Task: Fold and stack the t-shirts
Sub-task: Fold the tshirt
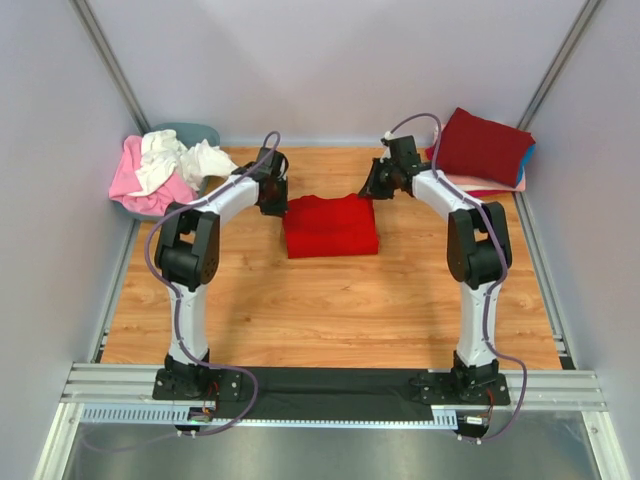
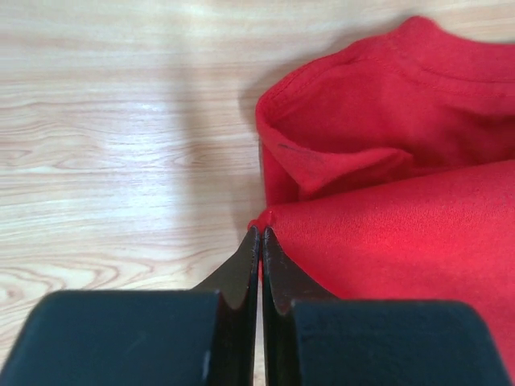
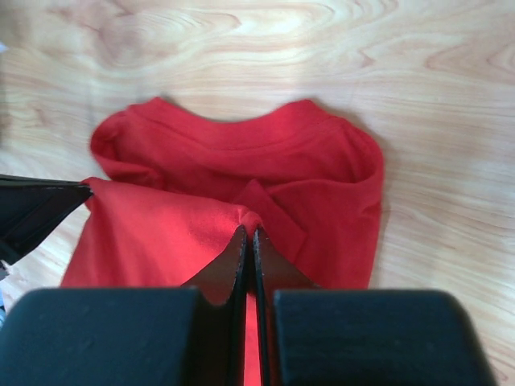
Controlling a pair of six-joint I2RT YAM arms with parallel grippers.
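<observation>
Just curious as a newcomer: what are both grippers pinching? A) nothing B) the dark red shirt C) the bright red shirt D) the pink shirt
C: the wrist views show the left gripper and right gripper shut on an edge of the bright red shirt.

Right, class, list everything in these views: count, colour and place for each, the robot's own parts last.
bright red t-shirt: one, bright red, folded, mid-table.
stacked shirts: one pile, dark red on top, blue and pink edges beneath, far right.
loose shirts: several, pink and white, heaped in the tub.
tub: one, grey, far left.
table: one, light wood, under everything.
left gripper: one, black, shut on the bright red t-shirt's far left corner.
right gripper: one, black, shut on its far right corner.
</observation>
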